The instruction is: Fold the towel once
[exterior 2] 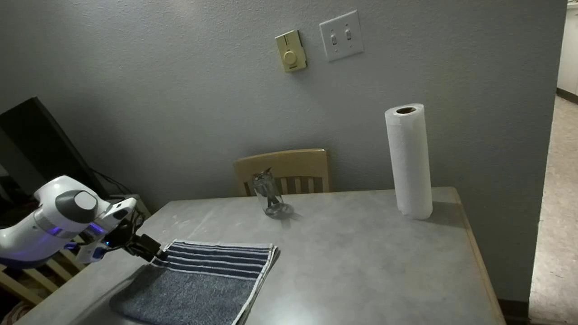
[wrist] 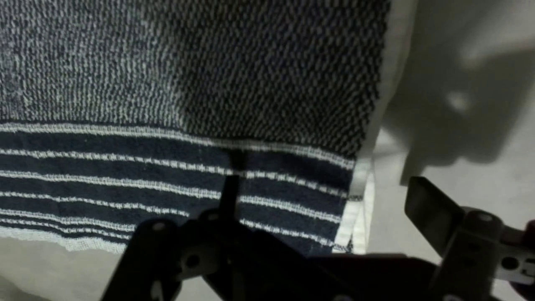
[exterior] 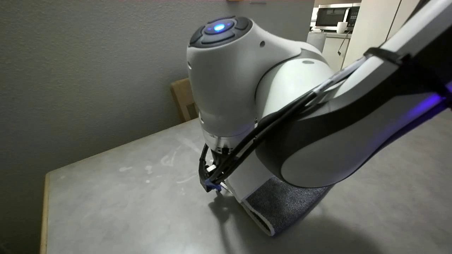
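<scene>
While the striped terry towel is lying on the table, we are holding the Robotiq gripper spread wide, one finger over the towel's stripes, one beyond its hem.

My gripper straddled the towel's edge. In an exterior view, a jar stood behind the towel, a paper roll behind-right.

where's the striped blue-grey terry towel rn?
The towel lies on the grey tabletop, lower left in an exterior view, in front of the clear cylindrical jar, with the black hand at its striped left corner.
</scene>
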Robot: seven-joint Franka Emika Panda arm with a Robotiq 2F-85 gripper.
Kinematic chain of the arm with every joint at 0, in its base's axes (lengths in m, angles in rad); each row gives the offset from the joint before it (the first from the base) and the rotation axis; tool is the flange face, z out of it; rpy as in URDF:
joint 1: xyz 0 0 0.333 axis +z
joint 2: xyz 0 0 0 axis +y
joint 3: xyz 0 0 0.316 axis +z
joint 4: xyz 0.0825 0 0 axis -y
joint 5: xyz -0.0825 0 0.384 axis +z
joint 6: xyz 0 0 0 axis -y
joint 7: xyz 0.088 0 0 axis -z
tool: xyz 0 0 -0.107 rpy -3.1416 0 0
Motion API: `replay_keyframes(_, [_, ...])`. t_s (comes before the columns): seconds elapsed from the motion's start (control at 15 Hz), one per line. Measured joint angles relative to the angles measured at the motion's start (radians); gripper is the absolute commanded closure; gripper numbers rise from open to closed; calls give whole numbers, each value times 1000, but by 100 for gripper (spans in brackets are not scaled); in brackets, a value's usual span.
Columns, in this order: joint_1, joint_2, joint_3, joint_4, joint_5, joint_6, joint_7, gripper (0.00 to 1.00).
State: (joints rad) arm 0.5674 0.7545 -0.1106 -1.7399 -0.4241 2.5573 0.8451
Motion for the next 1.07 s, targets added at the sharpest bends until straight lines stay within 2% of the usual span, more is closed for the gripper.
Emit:
replay_keyframes(0.47, [6,-2,-6,0,-16,-60,0,0])
replay_keyframes(1.07, [6,-2,-29,0,-42,-62,1,0])
